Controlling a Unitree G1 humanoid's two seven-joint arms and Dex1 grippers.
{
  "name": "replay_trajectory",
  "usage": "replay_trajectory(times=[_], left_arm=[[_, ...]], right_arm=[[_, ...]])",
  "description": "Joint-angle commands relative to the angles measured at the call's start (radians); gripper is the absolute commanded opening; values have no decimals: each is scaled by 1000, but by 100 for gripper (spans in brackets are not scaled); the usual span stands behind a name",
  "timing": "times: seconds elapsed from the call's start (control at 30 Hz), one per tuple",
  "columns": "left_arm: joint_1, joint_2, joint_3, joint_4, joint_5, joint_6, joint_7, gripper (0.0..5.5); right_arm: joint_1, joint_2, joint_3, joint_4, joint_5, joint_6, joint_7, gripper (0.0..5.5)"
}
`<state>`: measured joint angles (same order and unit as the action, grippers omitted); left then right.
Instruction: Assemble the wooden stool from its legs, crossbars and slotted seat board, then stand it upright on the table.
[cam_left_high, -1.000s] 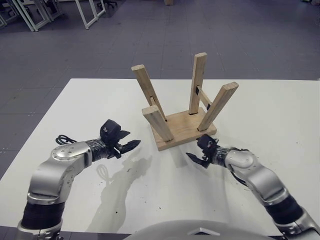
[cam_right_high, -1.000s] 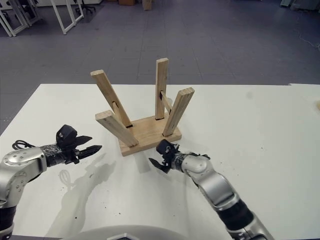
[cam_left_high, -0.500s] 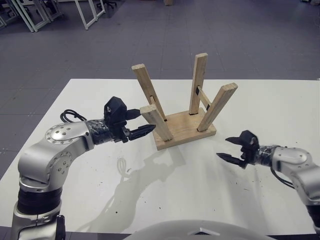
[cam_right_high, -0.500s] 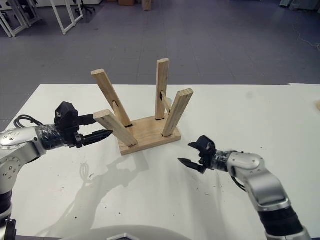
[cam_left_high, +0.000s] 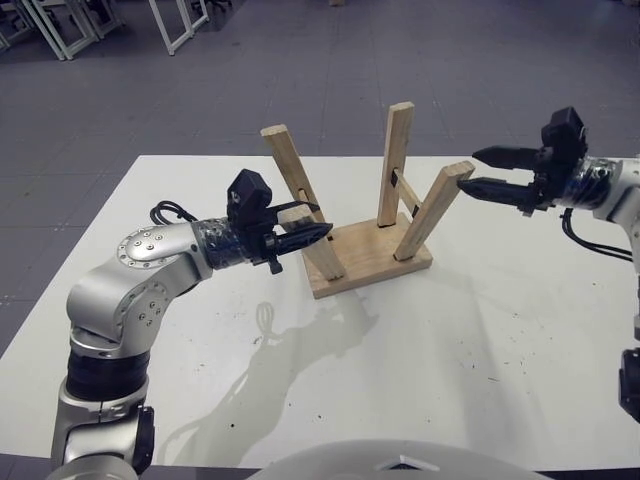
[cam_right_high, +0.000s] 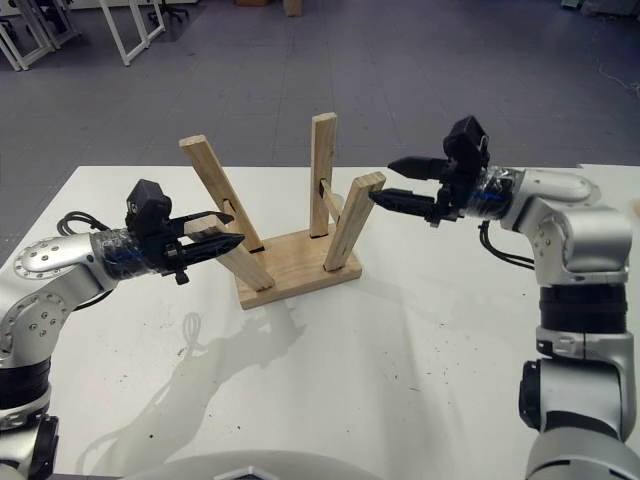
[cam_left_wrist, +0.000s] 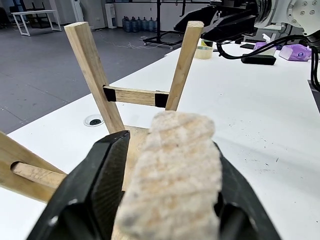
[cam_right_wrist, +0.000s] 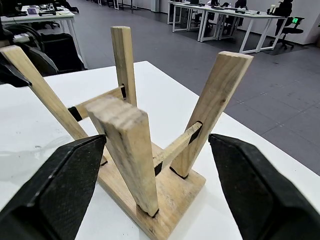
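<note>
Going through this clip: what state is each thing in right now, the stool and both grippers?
Stool: assembled, upside down, seat board flat on the table, four legs pointing up.
Left gripper: open, fingers on either side of the near left leg at its upper end.
Right gripper: open, fingertips at the top of the near right leg, not closed on it.

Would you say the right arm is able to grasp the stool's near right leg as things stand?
Probably yes: the right gripper, jaws open, is level with the top end of that leg, and nothing lies between them.
</note>
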<state>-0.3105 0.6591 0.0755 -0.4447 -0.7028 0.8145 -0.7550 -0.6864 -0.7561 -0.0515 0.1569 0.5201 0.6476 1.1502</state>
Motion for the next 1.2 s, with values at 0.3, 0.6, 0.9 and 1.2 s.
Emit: replay_trajectory(times=[0.3, 0.6, 0.9, 1.2], left_arm=[[-121, 52, -64, 196, 63, -136, -220, 184], [-232, 51, -127, 389, 121, -217, -394, 180], [-110, 82, -74, 248, 16, -97, -403, 180], [77, 171, 10, 61, -143, 150, -313, 180]], right_arm=[[26, 48, 74, 10, -7, 22, 77, 377], [163, 34, 44, -274, 119, 146, 62, 219], [305, 33, -9, -547, 245, 288, -72, 146], [437, -34, 21, -731, 258, 390, -252, 146]])
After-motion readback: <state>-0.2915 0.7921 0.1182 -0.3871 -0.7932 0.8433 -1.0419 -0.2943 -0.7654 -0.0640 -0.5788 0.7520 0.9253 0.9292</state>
